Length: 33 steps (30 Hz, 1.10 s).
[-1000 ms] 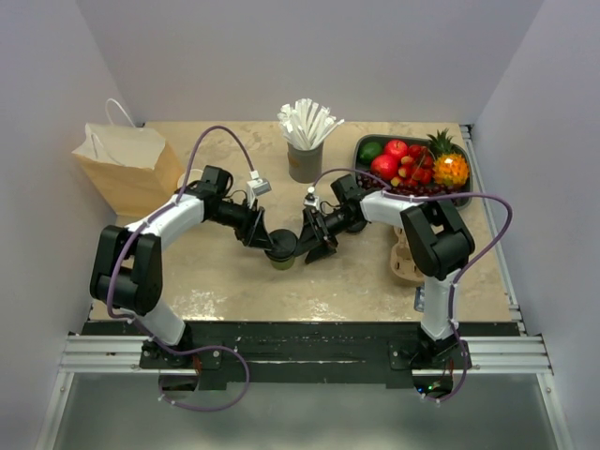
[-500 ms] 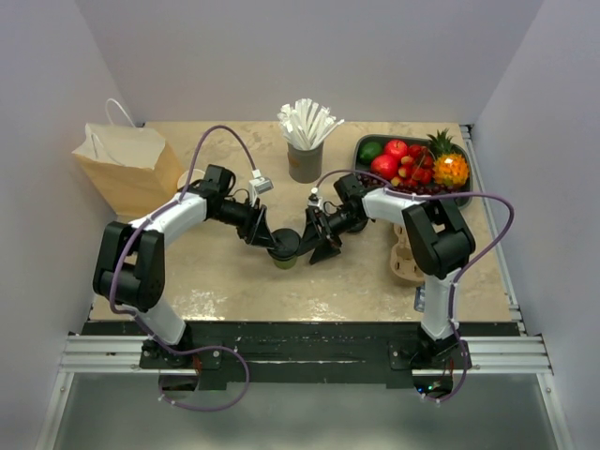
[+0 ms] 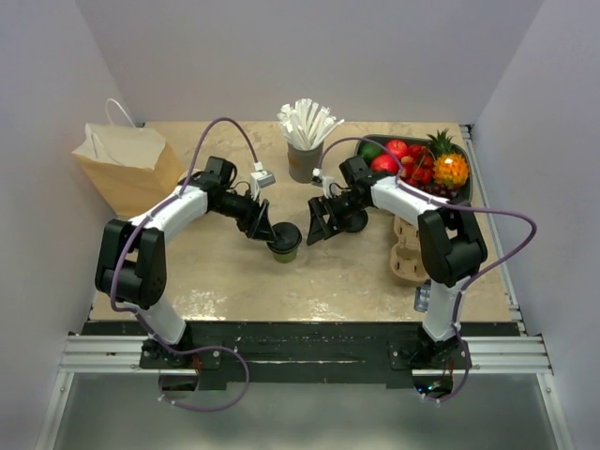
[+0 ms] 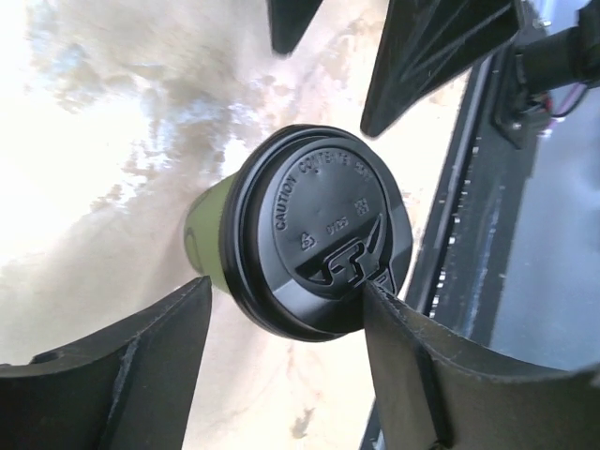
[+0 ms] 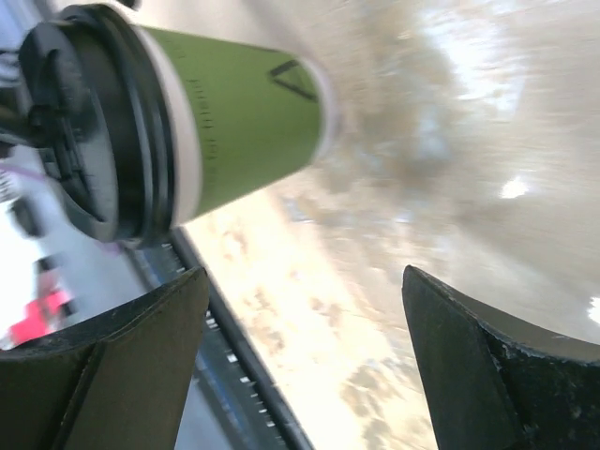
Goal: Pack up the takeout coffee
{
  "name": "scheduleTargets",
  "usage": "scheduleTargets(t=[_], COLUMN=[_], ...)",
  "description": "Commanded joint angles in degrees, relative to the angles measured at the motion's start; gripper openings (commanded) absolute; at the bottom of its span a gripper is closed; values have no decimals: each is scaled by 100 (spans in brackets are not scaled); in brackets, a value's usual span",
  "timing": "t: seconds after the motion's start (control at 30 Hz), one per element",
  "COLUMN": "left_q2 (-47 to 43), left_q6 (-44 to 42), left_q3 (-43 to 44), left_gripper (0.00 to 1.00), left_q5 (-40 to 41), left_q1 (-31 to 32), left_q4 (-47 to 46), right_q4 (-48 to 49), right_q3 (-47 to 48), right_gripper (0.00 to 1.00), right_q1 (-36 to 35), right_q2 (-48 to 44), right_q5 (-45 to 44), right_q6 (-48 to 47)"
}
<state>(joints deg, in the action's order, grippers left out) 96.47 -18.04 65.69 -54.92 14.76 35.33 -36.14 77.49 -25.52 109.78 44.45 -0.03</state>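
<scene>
The takeout coffee (image 3: 285, 246), a green paper cup with a cream band and a black lid (image 4: 323, 230), stands on the table between the two arms. My left gripper (image 3: 270, 231) reaches it from the left, its jaws (image 4: 286, 286) straddling the near edge of the lid. One finger (image 4: 441, 375) touches the lid's rim, while the other finger (image 4: 141, 366) stands apart from the cup with a gap showing. My right gripper (image 3: 317, 225) sits to the cup's right, open and empty (image 5: 305, 272). It sees the cup (image 5: 234, 112) off to one side.
A brown paper bag (image 3: 127, 164) stands at the back left. Behind the cup is a grey cup of white straws (image 3: 305, 159). A dark tray of fruit (image 3: 462, 199) fills the back right, and a cardboard cup carrier (image 3: 405, 253) lies by the right arm.
My right gripper has pulled back to the right and opened wider. My left gripper's jaws have widened a little. The cup stays about where it was.
</scene>
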Motion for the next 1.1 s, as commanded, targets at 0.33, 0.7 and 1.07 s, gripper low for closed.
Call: scheduleTargets(t=[0.33,0.7,1.07], left_q2=[-286,-795,-1674], left_q6=[-235,-288,1265], left_q3=[594,673,436], left_gripper=[84,82,82], left_q5=[376,815,1552], left_q1=[-70,-386,-1221], left_q4=[44,167,-571], right_q4=[863,1883,1822], right_q3=[-718,-1360,-675], right_gripper=[88,89,87], right_q1=[-94,-857,-1333], right_q2=[-1371,-1908,-871], right_q5=[-973,-1270,-1764], right_q6=[-1534,-2000,-2089])
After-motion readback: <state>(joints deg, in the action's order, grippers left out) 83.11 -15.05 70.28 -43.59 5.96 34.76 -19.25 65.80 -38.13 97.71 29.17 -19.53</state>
